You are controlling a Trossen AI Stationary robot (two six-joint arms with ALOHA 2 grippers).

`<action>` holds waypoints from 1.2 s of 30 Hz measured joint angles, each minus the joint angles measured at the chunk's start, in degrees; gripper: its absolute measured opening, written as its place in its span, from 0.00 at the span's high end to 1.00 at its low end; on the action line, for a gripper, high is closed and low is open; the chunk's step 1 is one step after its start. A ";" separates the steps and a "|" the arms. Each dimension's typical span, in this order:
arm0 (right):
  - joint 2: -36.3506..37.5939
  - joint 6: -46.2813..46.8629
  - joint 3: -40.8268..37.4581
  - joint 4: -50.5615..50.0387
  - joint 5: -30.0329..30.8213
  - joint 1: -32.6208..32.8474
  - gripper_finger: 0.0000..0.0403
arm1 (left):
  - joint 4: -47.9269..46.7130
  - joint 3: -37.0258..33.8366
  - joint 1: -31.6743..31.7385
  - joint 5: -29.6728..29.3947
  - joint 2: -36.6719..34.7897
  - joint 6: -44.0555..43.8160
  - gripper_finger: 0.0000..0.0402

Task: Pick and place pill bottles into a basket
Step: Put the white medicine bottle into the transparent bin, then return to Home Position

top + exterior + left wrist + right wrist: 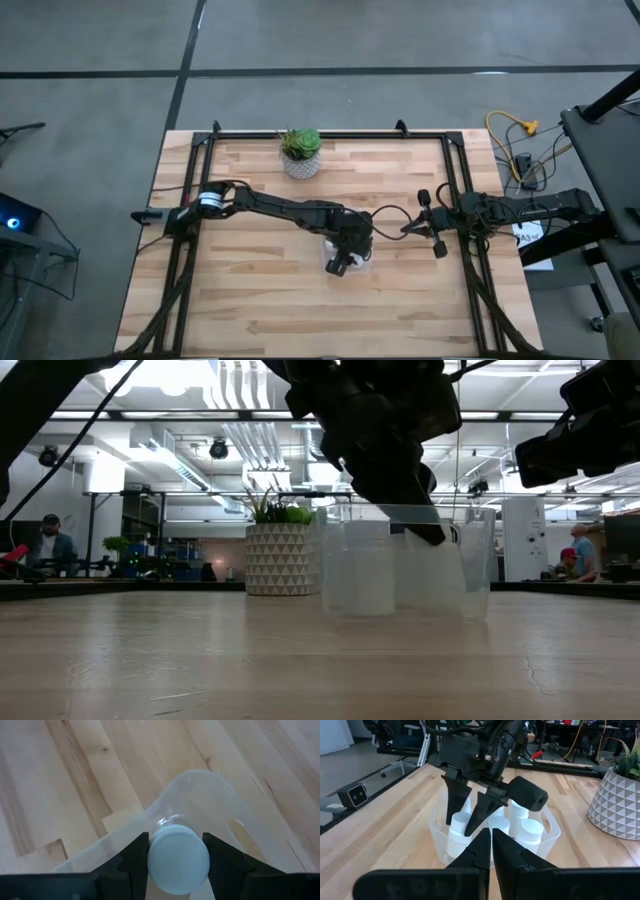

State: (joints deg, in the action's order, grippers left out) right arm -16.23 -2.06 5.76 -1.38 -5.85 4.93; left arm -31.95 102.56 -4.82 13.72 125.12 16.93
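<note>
L gripper (177, 857) sits w/ its dark matte fingers (134, 857) clamped on a pill bottle (178, 859), smooth round white cap facing the wrist cam, right over the basket (547, 834). Basket is a clear, thin-walled plastic tub w/ rounded corners, mid-table on pale wood-grain planks (250, 310). More white cylindrical bottles (530, 831) stand upright inside it. R gripper (489, 845) hovers near the table's right side, well apart from the tub, fingers pressed together, holding nothing. Whitish pot w/ triangle-pattern relief (280, 558) stands toward the far edge.
</note>
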 joint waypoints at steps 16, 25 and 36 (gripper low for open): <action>-0.02 0.10 0.00 -0.07 -0.04 0.04 0.98 | -0.28 0.00 -0.07 1.62 -0.09 -2.97 0.35; -0.02 -0.07 0.00 -0.07 -0.06 0.04 0.98 | -0.84 3.34 -0.80 1.42 -0.55 -2.25 0.34; 0.62 -0.46 0.00 2.80 -0.12 0.03 0.98 | -3.73 7.43 -1.01 0.50 -6.01 0.39 0.46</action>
State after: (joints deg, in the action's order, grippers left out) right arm -15.60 -2.53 5.76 1.41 -5.96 4.96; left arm -35.68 109.99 -5.82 14.22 119.11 17.32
